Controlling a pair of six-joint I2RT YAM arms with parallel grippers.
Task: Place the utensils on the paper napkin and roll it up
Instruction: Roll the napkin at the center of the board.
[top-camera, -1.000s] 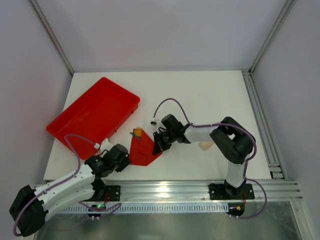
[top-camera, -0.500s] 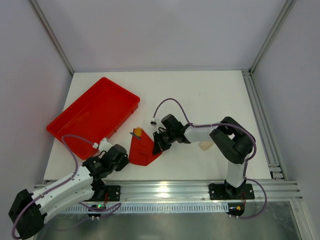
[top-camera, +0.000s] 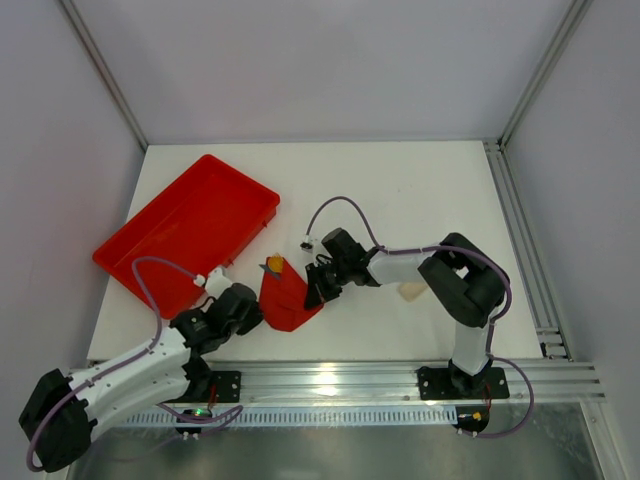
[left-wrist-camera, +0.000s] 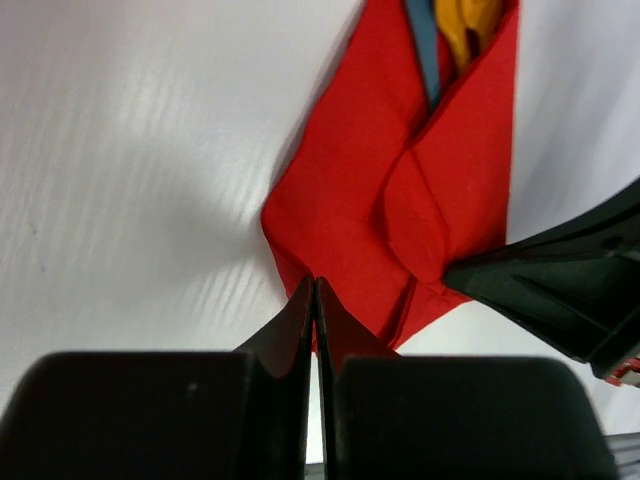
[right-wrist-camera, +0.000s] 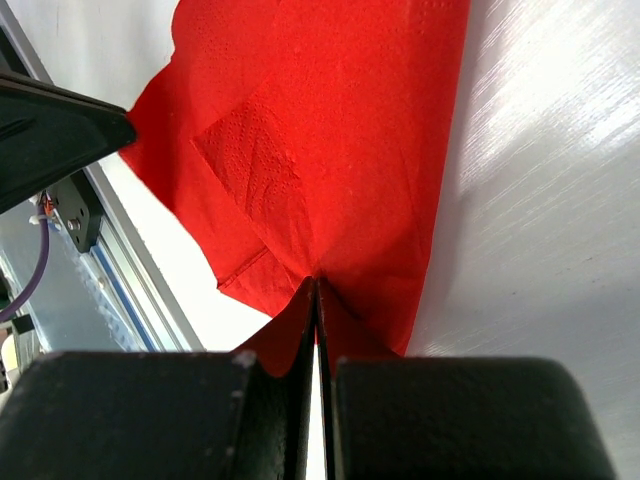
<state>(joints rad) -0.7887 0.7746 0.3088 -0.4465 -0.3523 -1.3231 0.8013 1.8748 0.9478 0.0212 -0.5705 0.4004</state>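
Note:
The red paper napkin (top-camera: 288, 303) lies folded over near the table's front, just right of the tray. Utensil ends, one orange (left-wrist-camera: 465, 25) and one blue-grey (left-wrist-camera: 425, 45), stick out of its far end (top-camera: 272, 265); the rest of the utensils is hidden inside the fold. My left gripper (top-camera: 262, 312) is shut at the napkin's left edge, pinching the paper (left-wrist-camera: 370, 200) at its tips (left-wrist-camera: 315, 285). My right gripper (top-camera: 313, 296) is shut on the opposite edge, and the paper (right-wrist-camera: 330, 130) puckers toward its tips (right-wrist-camera: 317, 282).
A large rigid red tray (top-camera: 190, 230) sits at the left, its near corner close to my left arm. A small pale tan piece (top-camera: 412, 291) lies by the right arm's elbow. The aluminium rail (top-camera: 330, 378) runs along the table's front edge.
My left gripper shifted a little at the napkin's left edge and closed from partly open to shut. The napkin's left side is drawn in slightly. The right arm has not moved.

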